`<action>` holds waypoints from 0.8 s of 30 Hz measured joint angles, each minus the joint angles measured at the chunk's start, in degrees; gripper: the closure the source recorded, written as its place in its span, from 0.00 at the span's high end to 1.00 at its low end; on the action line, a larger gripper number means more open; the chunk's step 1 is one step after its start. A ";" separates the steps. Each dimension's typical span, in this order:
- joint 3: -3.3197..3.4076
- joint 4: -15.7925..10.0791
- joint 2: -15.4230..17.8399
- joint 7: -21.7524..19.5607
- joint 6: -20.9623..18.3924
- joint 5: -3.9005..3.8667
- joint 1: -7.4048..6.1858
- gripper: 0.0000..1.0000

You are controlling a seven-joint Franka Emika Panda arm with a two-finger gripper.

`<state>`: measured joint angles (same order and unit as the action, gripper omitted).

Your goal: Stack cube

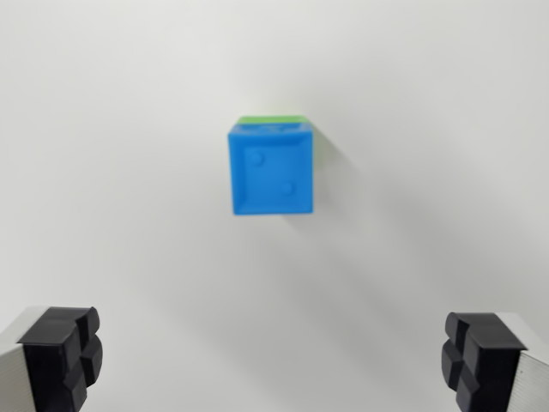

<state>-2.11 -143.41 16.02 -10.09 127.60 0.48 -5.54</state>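
Gripper point(274, 360) spread wide, nothing between the fingers. Left black pad point(64, 356) sits in the wrist view's bottom-left corner, right black pad point(476, 360) in the bottom-right corner. Each pad has a notched, stepped face and is backed by a pale grey finger body running off the bottom edge. Only the tips show. Bare surface between them.

Camera looks straight down on a plain white desk point(129, 172). No desk edges or corners in view, so position can only be given by the frame.

Blue cube point(273, 172) sits up from the gripper, near the middle of the view, slightly above centre and roughly centred between the two pads. Well apart from both pads, no contact. Its top face is recessed with a raised rim and shows two small round dots, one upper left, one lower right. Slightly blurred.

Green cube point(274, 118) is directly under the blue one. Only a thin green strip shows along the blue cube's far edge and a sliver down its right side. Blue rests on green, edges roughly aligned, stack looks square and upright.

Soft grey shadow falls from the stack toward the wrist view's right, on the desk.
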 joint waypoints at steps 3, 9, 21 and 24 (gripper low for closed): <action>0.00 0.83 0.79 0.01 -1.64 0.01 0.00 1.00; 0.00 2.93 2.37 0.03 -5.35 0.02 0.00 1.00; 0.05 6.15 4.13 0.05 -10.38 0.03 0.00 1.00; 0.06 6.93 4.44 0.06 -11.41 0.03 0.00 1.00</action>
<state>-2.05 -136.48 20.46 -10.03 116.20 0.51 -5.54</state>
